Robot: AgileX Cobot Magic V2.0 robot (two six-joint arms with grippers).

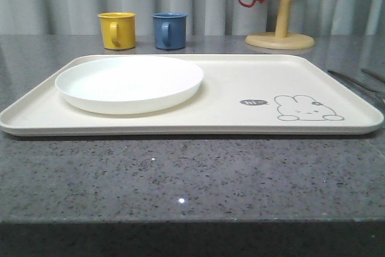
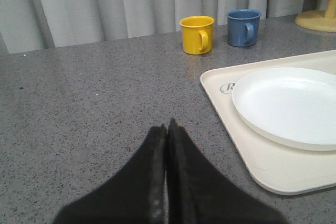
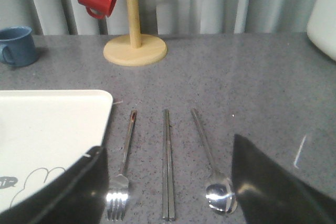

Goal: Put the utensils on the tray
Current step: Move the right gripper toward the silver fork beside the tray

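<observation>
Two tools, left tool [image 2: 167, 129] closed empty, right tool [image 3: 168, 182] wide open

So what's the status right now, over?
Left end effector shut, empty. Right end effector open over fork, chopsticks, spoon. Tray holds plate.

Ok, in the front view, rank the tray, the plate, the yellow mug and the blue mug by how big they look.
1. Tray, by far the widest.
2. Plate.
3. Yellow mug and blue mug: they look about alike, so I won't rank them.
</observation>
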